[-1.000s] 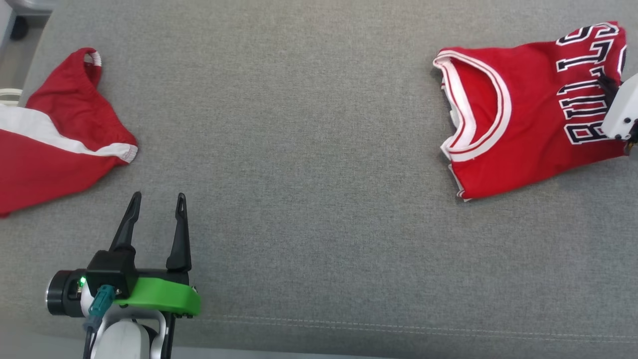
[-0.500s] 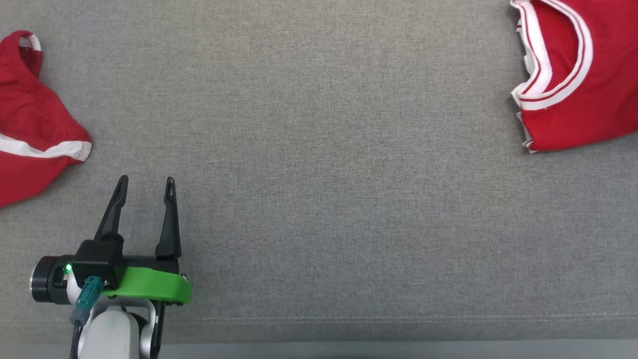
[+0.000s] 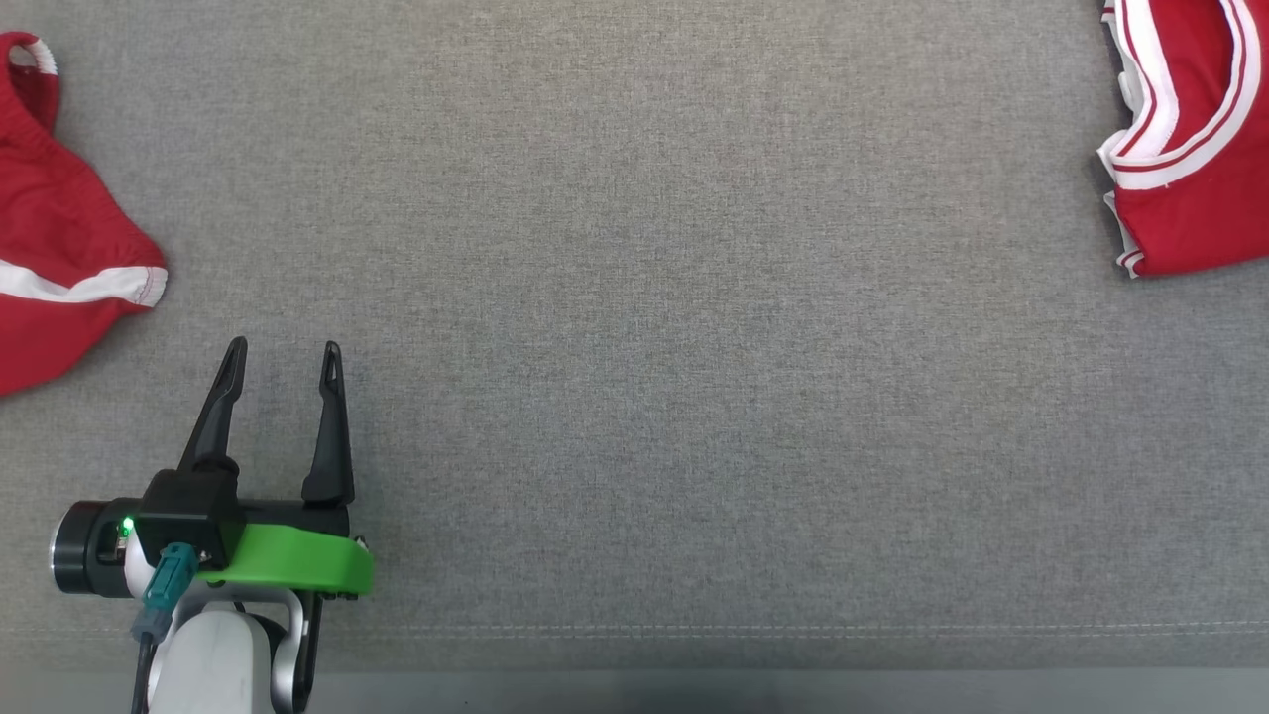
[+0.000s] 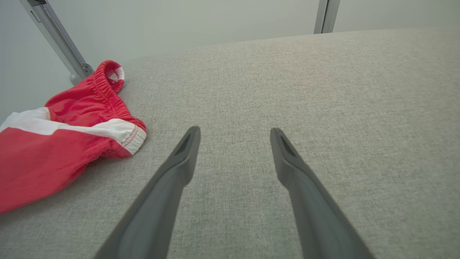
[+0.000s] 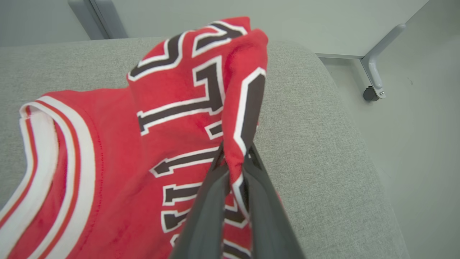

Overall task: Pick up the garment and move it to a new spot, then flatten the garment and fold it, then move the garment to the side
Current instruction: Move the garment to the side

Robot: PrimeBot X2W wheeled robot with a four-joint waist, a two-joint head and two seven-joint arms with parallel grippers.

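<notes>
Pinching red jersey [image 5: 107, 144] fold, right gripper [image 5: 235, 154] jaws clamped; left gripper [image 3: 283, 347] jaws wide apart, empty

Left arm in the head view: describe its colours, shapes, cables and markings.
The left gripper has two long, tapering black fingers on a black block, a bright green curved bracket, a teal cable plug, a lit green light and a pale forearm.

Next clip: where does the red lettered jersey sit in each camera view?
Head view: jersey at the upper right corner, cut by the edge.
Right wrist view: left and centre, a fold pinched by the right gripper.
Left wrist view: faces the red shorts, at its left.
Shared landmark: the grey fabric surface, under everything.
</notes>
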